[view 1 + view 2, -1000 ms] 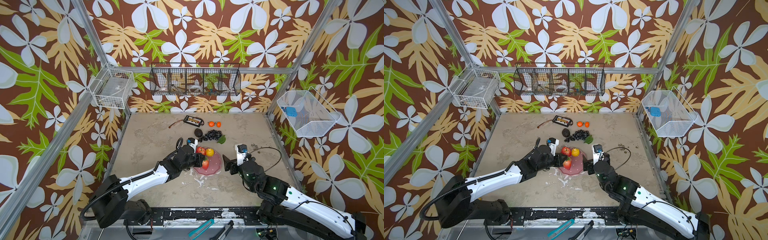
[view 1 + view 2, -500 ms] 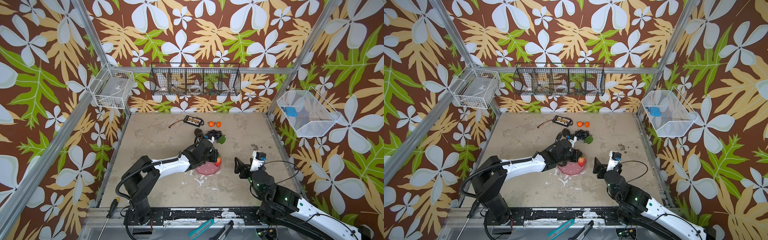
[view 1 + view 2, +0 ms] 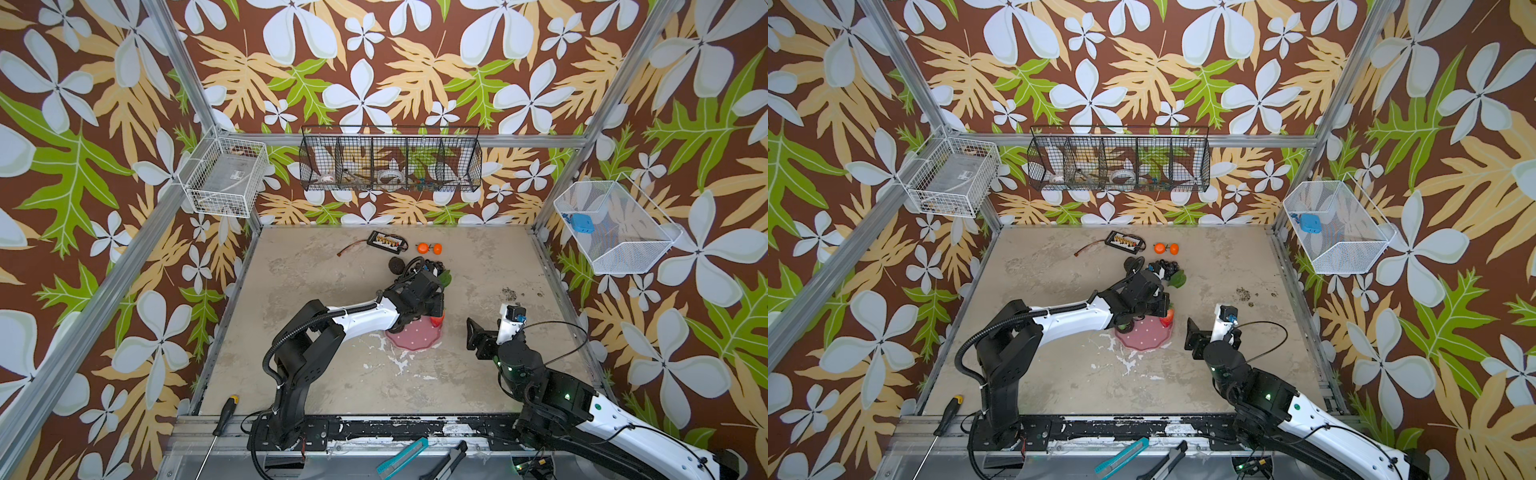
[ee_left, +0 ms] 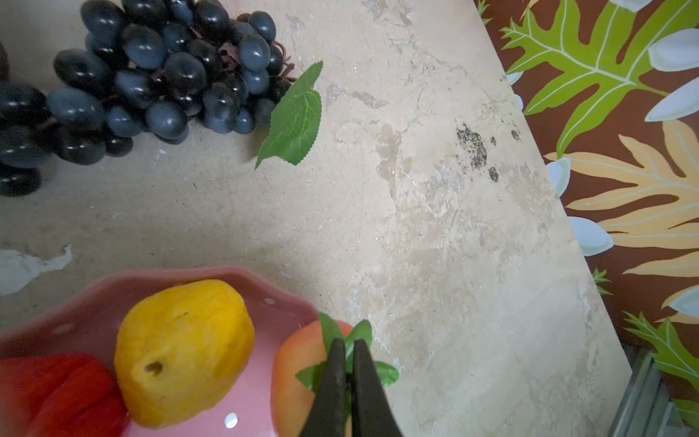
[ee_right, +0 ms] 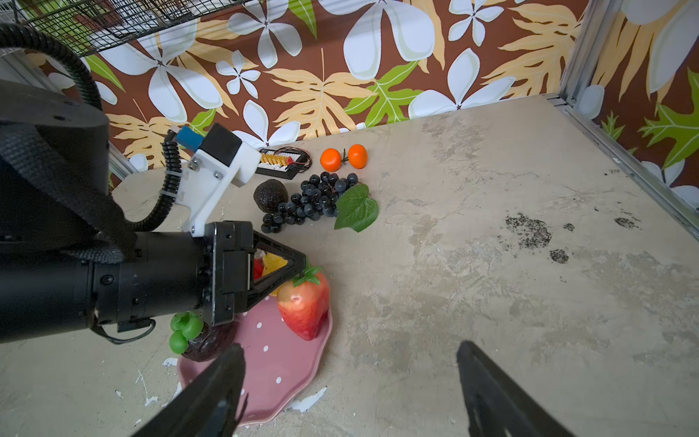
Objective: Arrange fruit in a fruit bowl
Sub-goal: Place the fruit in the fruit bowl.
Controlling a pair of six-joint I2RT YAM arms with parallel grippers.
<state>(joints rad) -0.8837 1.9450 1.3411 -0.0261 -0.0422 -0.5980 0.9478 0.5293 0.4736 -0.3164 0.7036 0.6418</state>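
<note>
Beige, mottled tabletop (image 3: 332, 374), walled in by loud flower-and-leaf paper, carries the whole job. Mid-table sits the shallow pink polka-dot dish with a scalloped rim (image 5: 280, 363). At its far-right edge the left gripper (image 4: 346, 372) is pinched fully together on the green leaf cap of a red strawberry-shaped toy fruit (image 5: 304, 306). The fruit's pointed end seems to rest right at the rim.

Already in the dish are a yellow toy lemon (image 4: 185, 352), a red piece (image 4: 56, 393) beside it, and a dark purple fruit with a green stem cap (image 5: 204, 340) on the near-left rim. Beyond the dish lie a dark grape bunch with a green leaf (image 5: 314, 200), a brown avocado-like piece (image 5: 270, 195) to its left, and two small oranges (image 5: 342, 157) farther back.

The step in hand looks like setting the strawberry-shaped fruit down. It would go best carried a little inward, clear of the rim and short of the lemon, then lowered until the dish bears it. The jaws should part slowly (a thin leaf may cling to them).

The left arm stretches from its near-left base low across the dish, hiding much of it in both top views. The right arm is folded near, and the right gripper (image 5: 350, 350) stands just right of the dish, spread wide and empty.
</note>
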